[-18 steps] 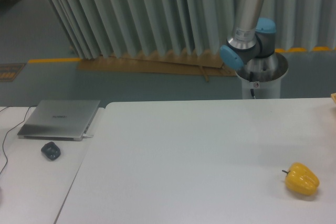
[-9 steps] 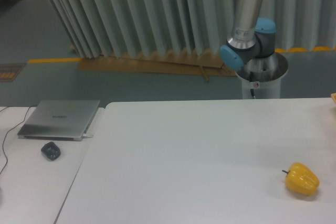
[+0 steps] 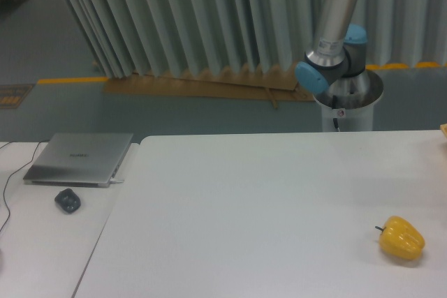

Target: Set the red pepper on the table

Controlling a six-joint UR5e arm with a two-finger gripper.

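Saw nothing of the gripper: cut off beyond the top edge of the view, so could not tell open from closed, nor whether anything was held. Caught only the arm (image 3: 340, 15), a silver tube leaning slightly right as it rose out of frame, with pale-blue joints at its lower end. Stood on a round metal pedestal (image 3: 348, 106) on the floor, just behind the far edge of the table (image 3: 265, 193), toward the right side.

Found no red pepper anywhere in view; could not say where it was. Noted on the table only a yellow pepper (image 3: 401, 238), lying on its side near the front right corner, dark stem pointing left, well apart from the arm.

Made out, left of the table and just beside it, a narrower white desk (image 3: 35, 256). Carried a closed grey laptop (image 3: 80, 158) toward its far edge and a dark mouse (image 3: 68, 200) just in front of the laptop, apart from it. Traced a thin black cable (image 3: 8, 186) across the desk at the left edge.

Beyond the furniture, took in a grey-green floor, a pleated pale curtain (image 3: 195, 19) across the back, flat brown cardboard (image 3: 202, 87) along its foot, and a yellow floor line (image 3: 66, 80) running left from under the cardboard.
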